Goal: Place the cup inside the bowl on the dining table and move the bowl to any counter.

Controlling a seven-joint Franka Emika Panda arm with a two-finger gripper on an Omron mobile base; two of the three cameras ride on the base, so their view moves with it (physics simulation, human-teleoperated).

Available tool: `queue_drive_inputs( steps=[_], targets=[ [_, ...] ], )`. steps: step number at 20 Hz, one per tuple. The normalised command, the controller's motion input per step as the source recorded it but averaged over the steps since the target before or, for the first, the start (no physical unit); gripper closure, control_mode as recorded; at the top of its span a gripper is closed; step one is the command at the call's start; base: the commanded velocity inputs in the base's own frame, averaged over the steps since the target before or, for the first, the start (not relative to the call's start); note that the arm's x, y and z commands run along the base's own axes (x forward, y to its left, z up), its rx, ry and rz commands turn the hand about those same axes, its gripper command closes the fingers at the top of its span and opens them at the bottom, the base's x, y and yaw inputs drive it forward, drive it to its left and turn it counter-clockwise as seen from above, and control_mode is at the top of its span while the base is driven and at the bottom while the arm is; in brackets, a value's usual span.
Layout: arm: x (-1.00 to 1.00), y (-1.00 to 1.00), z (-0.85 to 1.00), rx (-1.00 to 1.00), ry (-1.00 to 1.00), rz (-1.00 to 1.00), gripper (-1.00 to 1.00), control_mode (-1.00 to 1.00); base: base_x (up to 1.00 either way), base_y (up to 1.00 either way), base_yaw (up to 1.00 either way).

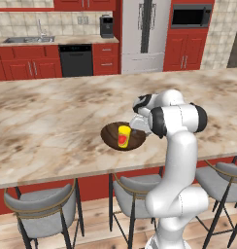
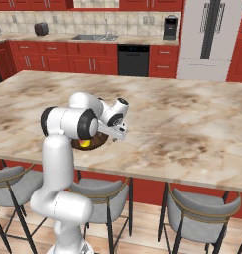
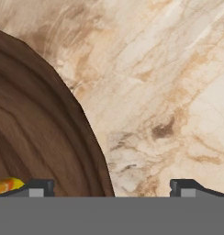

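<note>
The yellow cup [image 1: 123,136] with its red mark stands inside the dark wood-grain bowl [image 1: 110,136] near the front edge of the dining table [image 1: 52,121]. My gripper [image 1: 138,124] hangs low at the bowl's right side, partly hidden by my forearm. In the hand view my gripper [image 3: 111,188] is open and its jaws straddle the rim of the bowl [image 3: 31,137], one tip over the inside, the other over the bare table [image 3: 169,92]. A sliver of the cup [image 3: 6,186] shows at the lower left. From the right base view the gripper [image 2: 115,133] sits over the bowl [image 2: 99,143].
Grey stools [image 1: 45,204] stand along the table's near edge. Behind the table runs a counter [image 1: 67,40] on red cabinets with a sink [image 1: 28,40], a coffee machine [image 1: 106,26] and a dishwasher [image 1: 76,60]. A fridge [image 1: 144,34] stands to its right.
</note>
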Motion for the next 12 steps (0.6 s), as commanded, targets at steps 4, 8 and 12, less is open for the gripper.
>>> queue_drive_inputs(
  steps=[4,8,12],
  targets=[
    [0.0,0.06,-0.04,0.0,0.01,0.0,-1.0,-1.0,0.0,0.0,0.0],
    [0.0,0.0,0.0,0.0,0.0,0.0,-1.0,-1.0,0.0,0.0,0.0],
    [0.0,0.0,0.0,0.0,0.0,0.0,-1.0,-1.0,0.0,0.0,0.0]
  ],
)
